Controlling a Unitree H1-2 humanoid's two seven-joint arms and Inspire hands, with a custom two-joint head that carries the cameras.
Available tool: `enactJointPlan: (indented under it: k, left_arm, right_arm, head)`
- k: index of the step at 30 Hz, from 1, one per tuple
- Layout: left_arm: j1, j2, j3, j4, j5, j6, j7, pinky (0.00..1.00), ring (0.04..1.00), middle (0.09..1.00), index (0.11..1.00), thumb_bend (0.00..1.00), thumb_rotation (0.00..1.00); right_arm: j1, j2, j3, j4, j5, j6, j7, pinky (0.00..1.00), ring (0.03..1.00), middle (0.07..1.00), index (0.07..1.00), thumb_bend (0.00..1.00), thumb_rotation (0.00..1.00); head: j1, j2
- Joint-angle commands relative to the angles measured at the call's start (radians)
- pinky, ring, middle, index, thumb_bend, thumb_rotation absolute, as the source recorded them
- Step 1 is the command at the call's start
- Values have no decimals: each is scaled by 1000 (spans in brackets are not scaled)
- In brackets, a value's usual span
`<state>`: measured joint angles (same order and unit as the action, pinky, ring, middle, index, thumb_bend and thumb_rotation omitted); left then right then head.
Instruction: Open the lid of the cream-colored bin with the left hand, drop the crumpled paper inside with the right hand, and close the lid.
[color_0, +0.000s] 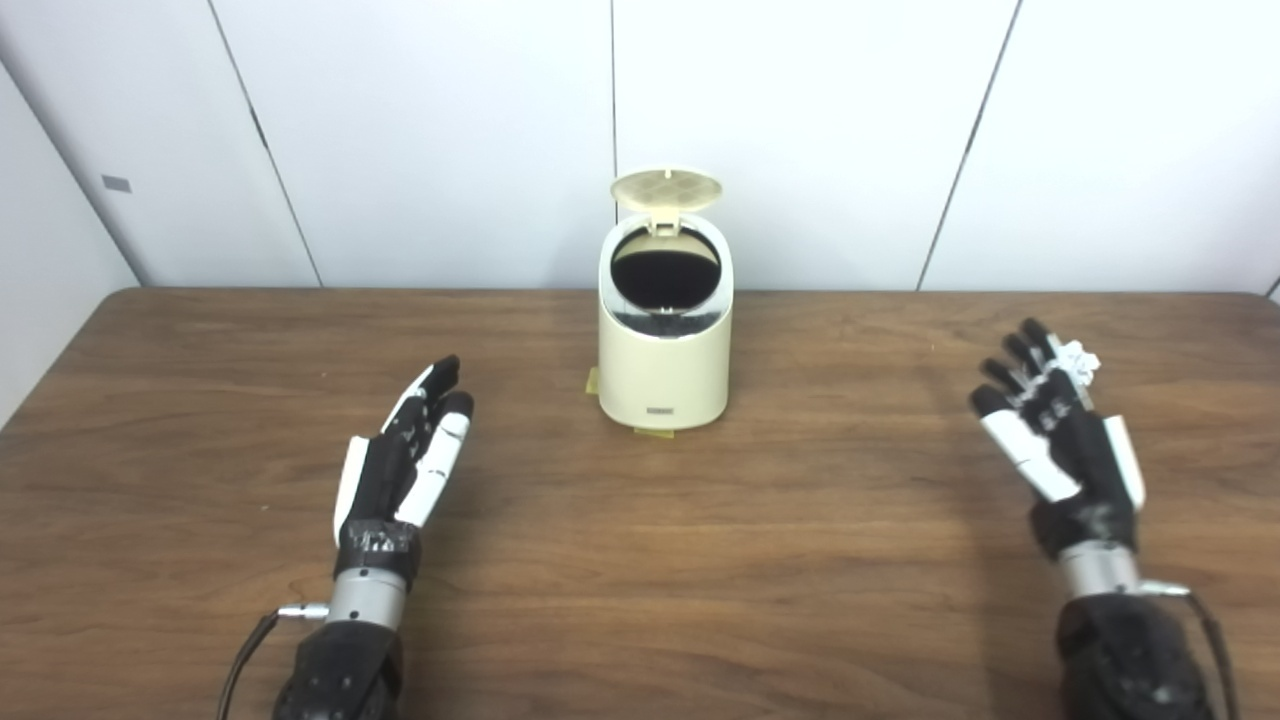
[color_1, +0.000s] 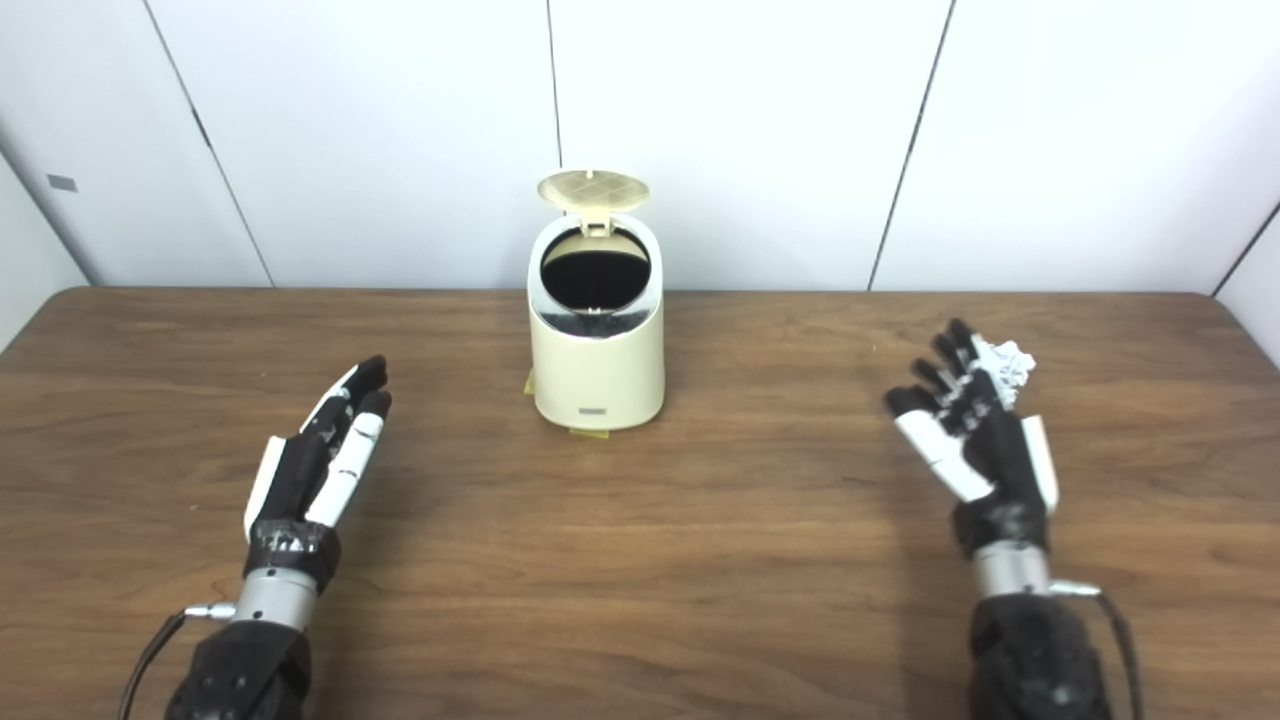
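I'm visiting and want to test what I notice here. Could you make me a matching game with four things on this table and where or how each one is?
Things:
1. lid
2. crumpled paper
3. left hand
4. bin

States:
A. open, holding nothing, left of the bin
B. standing mid-table near the wall
C. flipped up, opening exposed
D. just right of the right hand's fingers

Pairs: 1-C, 2-D, 3-A, 4-B

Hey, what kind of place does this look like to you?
Probably a robot test room or lab, not a home: a bare wooden table against plain white wall panels, with only a small cream-colored bin, lid up, and crumpled paper.
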<state>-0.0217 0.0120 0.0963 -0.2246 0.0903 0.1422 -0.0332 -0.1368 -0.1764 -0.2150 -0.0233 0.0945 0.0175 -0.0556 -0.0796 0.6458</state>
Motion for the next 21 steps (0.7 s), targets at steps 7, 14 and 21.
enactJointPlan:
  k: [7, 14, 21]
  left_arm:
    - [-34, 42, 13, 8, -37, -24, 6, 998, 957, 944, 968, 580, 713]
    - [-62, 104, 32, 43, -120, -47, -38, 1000, 965, 963, 992, 558, 713]
    - [-54, 137, 18, 8, -132, -8, -50, 1000, 966, 961, 1000, 504, 731]
  right_arm:
    - [-90, -95, 2, -114, -245, 107, -83, 856, 875, 886, 891, 767, 295]
    - [-146, -181, 49, -128, -469, 217, -90, 858, 915, 918, 897, 794, 254]
    - [-204, -250, 83, -21, -563, 283, -71, 879, 955, 949, 911, 839, 180]
  head:
    - [-157, -9]
    - [-338, -18]
    - [-342, -12]
